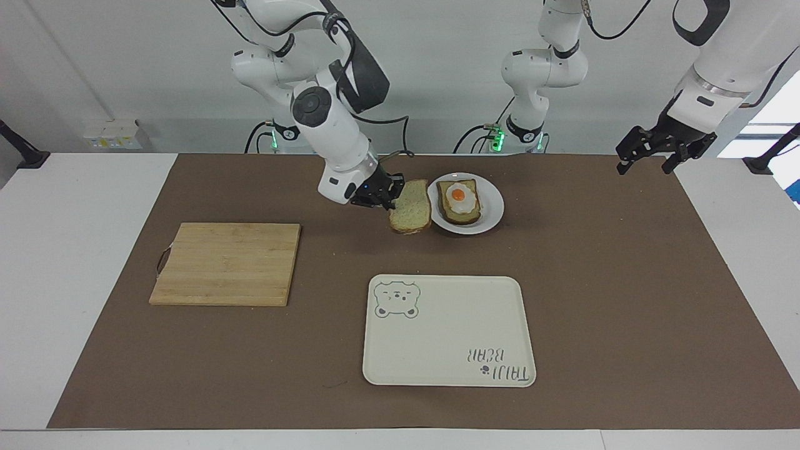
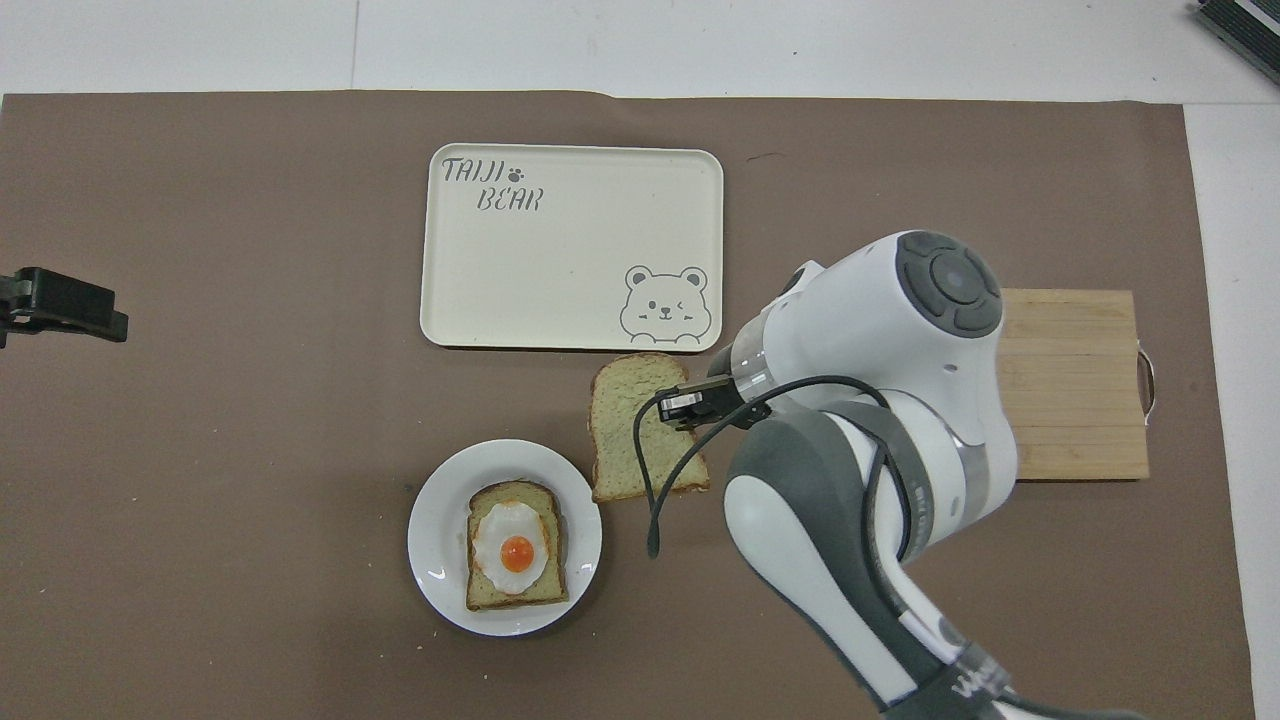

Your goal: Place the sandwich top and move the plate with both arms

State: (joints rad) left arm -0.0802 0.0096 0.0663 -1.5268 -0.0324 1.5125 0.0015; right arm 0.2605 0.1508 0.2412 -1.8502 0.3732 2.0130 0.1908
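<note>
The sandwich top (image 1: pixel 410 207) (image 2: pixel 630 430), a plain pale slice with a brown crust, hangs above the brown mat just beside the plate, on the side toward the right arm's end. My right gripper (image 1: pixel 386 195) (image 2: pixel 680 408) is shut on the slice's edge and holds it tilted. The small white plate (image 1: pixel 494 206) (image 2: pixel 430 540) carries a bread slice topped with a fried egg (image 1: pixel 461 200) (image 2: pixel 515 545). My left gripper (image 1: pixel 645 164) (image 2: pixel 60 305) waits open and empty in the air over the mat's edge at the left arm's end.
A cream tray with a bear drawing (image 1: pixel 450 331) (image 2: pixel 570 260) lies farther from the robots than the plate. A wooden cutting board (image 1: pixel 225 262) (image 2: pixel 1075 390) lies bare toward the right arm's end of the brown mat.
</note>
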